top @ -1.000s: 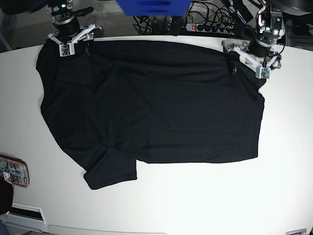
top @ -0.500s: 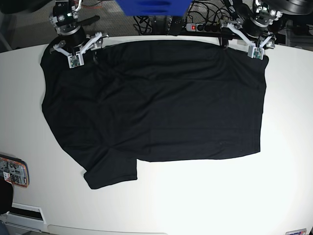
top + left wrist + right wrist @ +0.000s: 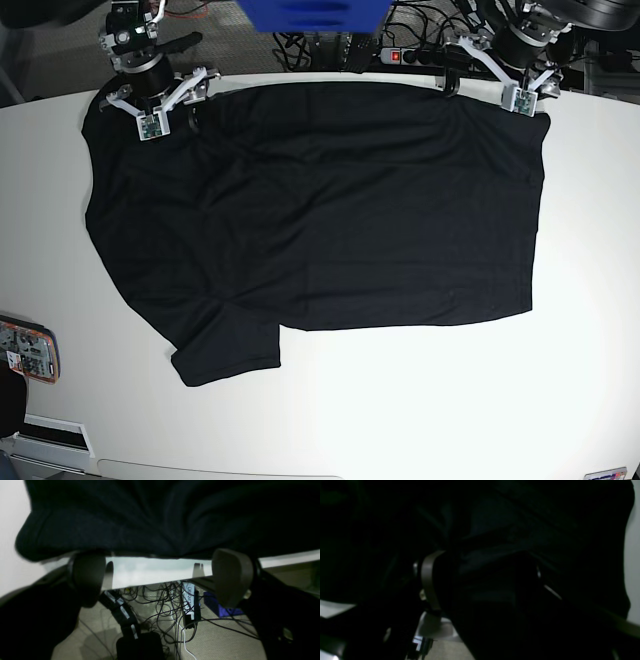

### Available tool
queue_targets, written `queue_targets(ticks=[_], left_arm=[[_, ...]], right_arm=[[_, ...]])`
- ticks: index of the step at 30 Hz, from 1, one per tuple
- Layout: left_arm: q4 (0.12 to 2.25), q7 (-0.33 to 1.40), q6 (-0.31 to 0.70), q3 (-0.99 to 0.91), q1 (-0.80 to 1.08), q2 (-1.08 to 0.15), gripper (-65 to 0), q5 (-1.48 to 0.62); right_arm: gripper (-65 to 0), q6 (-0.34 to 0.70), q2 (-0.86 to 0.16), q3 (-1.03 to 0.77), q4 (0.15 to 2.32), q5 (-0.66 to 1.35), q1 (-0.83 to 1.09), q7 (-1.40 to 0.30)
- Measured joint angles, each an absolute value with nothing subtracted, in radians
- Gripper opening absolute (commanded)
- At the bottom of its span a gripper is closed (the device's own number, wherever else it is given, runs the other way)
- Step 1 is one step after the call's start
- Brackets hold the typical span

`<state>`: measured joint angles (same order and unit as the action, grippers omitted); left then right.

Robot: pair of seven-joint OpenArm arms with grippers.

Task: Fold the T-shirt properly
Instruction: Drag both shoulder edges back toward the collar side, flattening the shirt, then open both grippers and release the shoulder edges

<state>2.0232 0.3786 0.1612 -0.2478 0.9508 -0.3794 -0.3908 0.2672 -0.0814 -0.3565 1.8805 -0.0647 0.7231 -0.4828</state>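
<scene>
base overhead; both wrist views close on t-shirt [image 3: 320, 200] far edge

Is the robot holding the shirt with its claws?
The left claw is open, holding nothing. The right claw is open too, not gripping the T-shirt.

- left gripper [image 3: 487, 84] at table [image 3: 400, 420] far edge, jaws apart, gap between pads empty; table edge and floor seen through it
- ahead of it: T-shirt [image 3: 320, 200] hem bunched just past the fingertips [image 3: 231, 577], blocks a low pass forward
- behind/below it: floor with tangled cables [image 3: 170, 605] and power strip [image 3: 420, 55], cluttered
- right gripper [image 3: 180, 100] over the shirt's other far corner, cloth fills the wrist view, jaws open, cloth seen between them
- toward the near side from both: shirt flat, then bare table, free
- orange-edged device [image 3: 28, 350] at near table edge, well apart from both
</scene>
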Motion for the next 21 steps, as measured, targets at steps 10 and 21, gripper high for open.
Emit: queue_targets(ticks=[10, 21], left_arm=[[2.024, 0.376, 0.161, -0.342, 0.947, -0.38, 0.0, -0.393], [2.021, 0.386, 0.161, -0.365, 0.9, -0.379, 0.0, -0.393]], right_arm=[[-24.9, 0.264, -0.081, -0.461, 1.824, -0.079, 0.635, -0.523], [-24.9, 0.262, -0.084, -0.463, 1.892, -0.08, 0.597, -0.502]])
